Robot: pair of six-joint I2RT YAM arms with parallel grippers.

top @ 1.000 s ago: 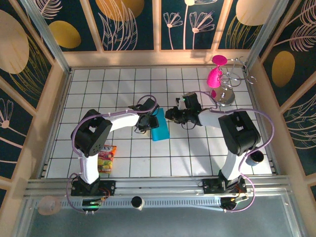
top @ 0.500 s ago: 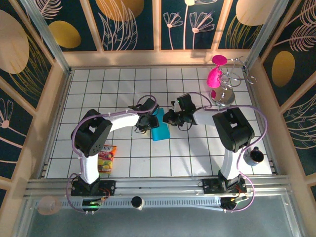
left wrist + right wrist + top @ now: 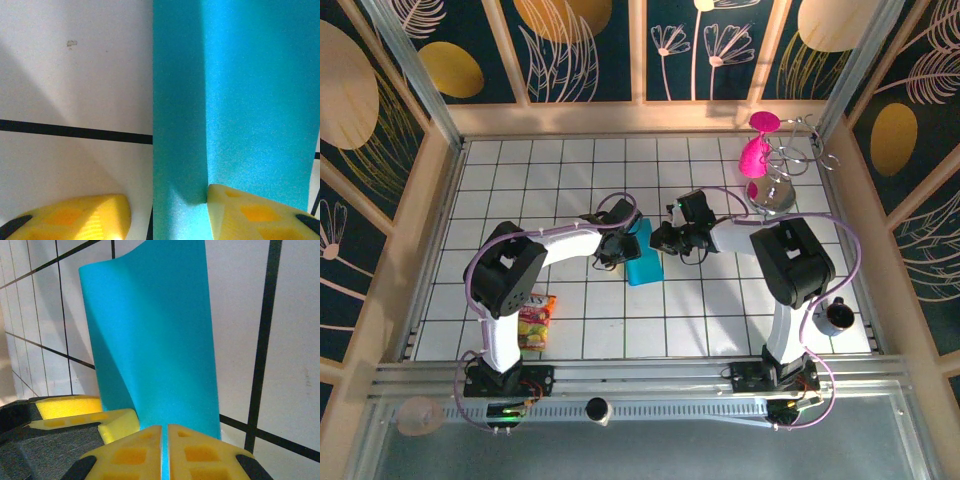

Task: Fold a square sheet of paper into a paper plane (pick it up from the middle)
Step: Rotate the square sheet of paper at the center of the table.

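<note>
The square sheet of paper (image 3: pixel 643 256), turquoise, lies at mid-table doubled over into a long strip, one layer curling up. A paper plane is out of view. My right gripper (image 3: pixel 661 238) (image 3: pixel 165 452) is nearly shut over the sheet, a thin blue line showing between its pads. My left gripper (image 3: pixel 620 246) (image 3: pixel 165 222) is open at the sheet's left side. One of its fingers (image 3: pixel 75 220) rests on bare tile, and the other finger (image 3: pixel 255 215) presses on the paper (image 3: pixel 235 90) beside a crease. In the right wrist view the left fingers (image 3: pixel 117 422) show.
A red-and-yellow snack packet (image 3: pixel 536 320) lies by the left arm's base. Pink goblets (image 3: pixel 756 150) hang on a metal rack (image 3: pixel 780 190) at the back right. A dark cup (image 3: pixel 838 316) stands at the right edge.
My right gripper moved down over the sheet and nearly shut. The left gripper and the paper have barely moved.
</note>
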